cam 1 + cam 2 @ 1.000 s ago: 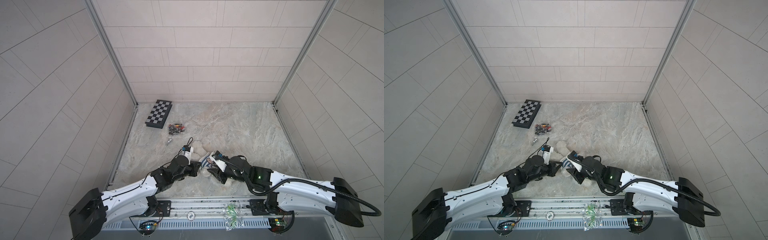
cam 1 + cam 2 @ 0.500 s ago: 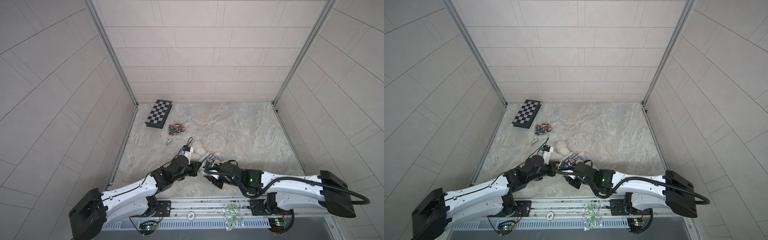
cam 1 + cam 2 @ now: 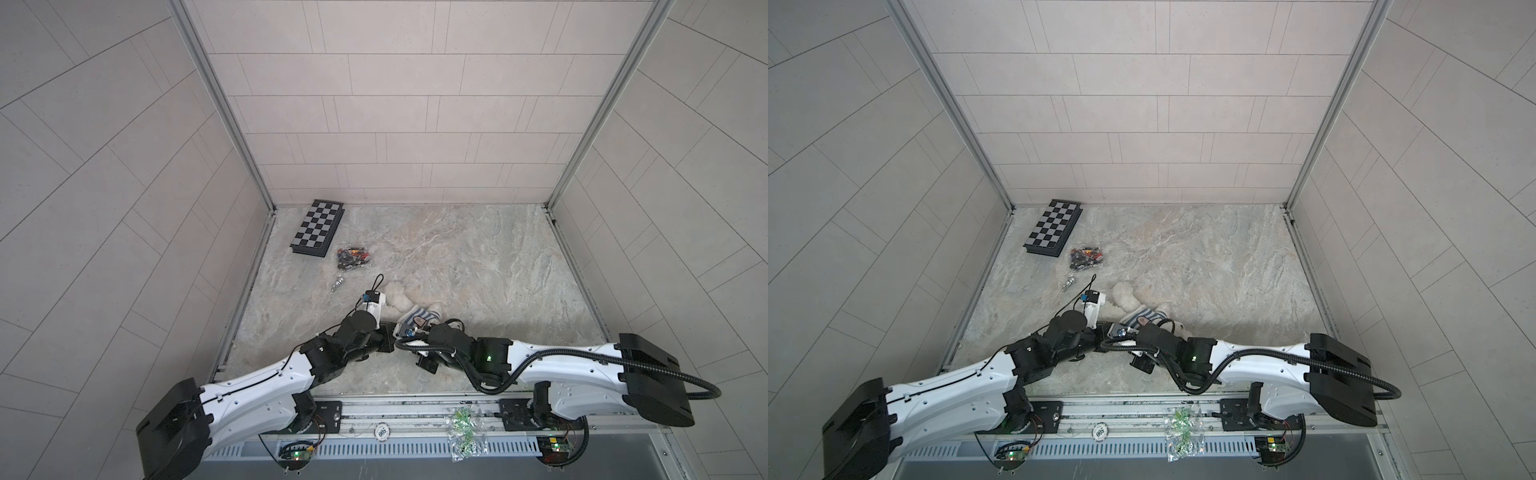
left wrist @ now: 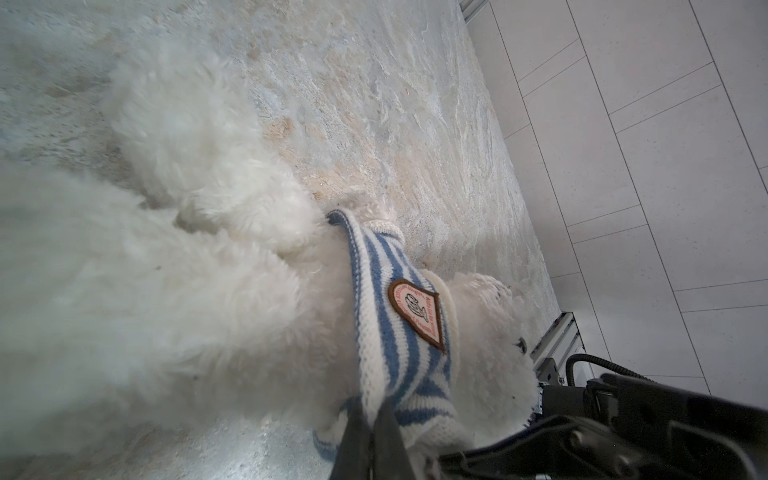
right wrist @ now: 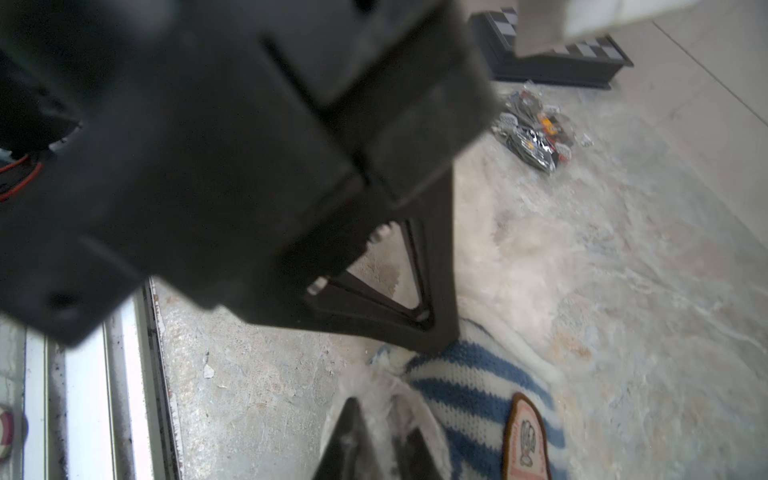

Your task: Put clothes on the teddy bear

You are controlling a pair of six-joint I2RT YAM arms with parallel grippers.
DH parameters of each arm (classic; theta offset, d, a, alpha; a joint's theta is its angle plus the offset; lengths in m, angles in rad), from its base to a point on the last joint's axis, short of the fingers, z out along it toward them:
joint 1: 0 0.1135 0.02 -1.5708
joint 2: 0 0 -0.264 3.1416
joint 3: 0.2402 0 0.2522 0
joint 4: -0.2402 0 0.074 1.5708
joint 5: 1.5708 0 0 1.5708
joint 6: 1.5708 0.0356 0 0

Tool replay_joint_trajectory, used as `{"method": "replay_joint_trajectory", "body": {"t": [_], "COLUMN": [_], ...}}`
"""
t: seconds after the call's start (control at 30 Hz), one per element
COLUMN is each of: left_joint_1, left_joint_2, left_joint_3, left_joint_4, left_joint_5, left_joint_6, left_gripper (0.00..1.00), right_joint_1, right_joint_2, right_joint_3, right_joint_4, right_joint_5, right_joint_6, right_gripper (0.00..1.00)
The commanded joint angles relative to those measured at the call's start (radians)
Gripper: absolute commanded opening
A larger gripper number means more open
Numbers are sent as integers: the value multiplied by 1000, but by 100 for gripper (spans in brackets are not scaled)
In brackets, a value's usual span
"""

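I judge the job about half done. The shirt (image 3: 419, 323) is already on the bear (image 3: 395, 293), but it sits bunched as a narrow band round the upper body, badge (image 4: 415, 311) facing up. In the left wrist view most of the fluffy body and the limbs below the band are bare. What is left, as I read it, is drawing the hem down over the belly. I cannot tell whether the arms are through the sleeves.

The bear lies on the table (image 3: 478, 257) near the front edge, about midway across, right between my two arms. Its long axis runs on a diagonal. The bare end points away toward the far left, and the end with a small dark spot, which I take for the head, points near and right, mostly hidden under my right arm in both top views.

My left gripper (image 4: 374, 432) is closed, pinching the shirt's hem. My right gripper (image 5: 380, 440) is partly open, at the shirt's edge; whether it has knit or only fur, I cannot tell.
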Motion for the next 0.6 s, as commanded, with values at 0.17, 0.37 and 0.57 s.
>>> {"method": "replay_joint_trajectory", "body": {"t": [0.17,0.37,0.57], "left_joint_1": [38,50,48], "left_joint_2": [-43,-57,-68], "left_joint_3": [8,11,29], "left_joint_4": [-78,-170,-230], "left_joint_5": [-37,-81,-83], "left_joint_6": [57,111,168], "left_gripper": [0,0,0], "right_joint_1": [5,-58,-118], "right_joint_2": [-269,-449,-446], "right_joint_3": [-4,-51,-64], "right_joint_4": [-9,7,9], "right_joint_5": [93,97,123], "right_joint_6": [18,115,240], "right_gripper": [0,0,0]}}
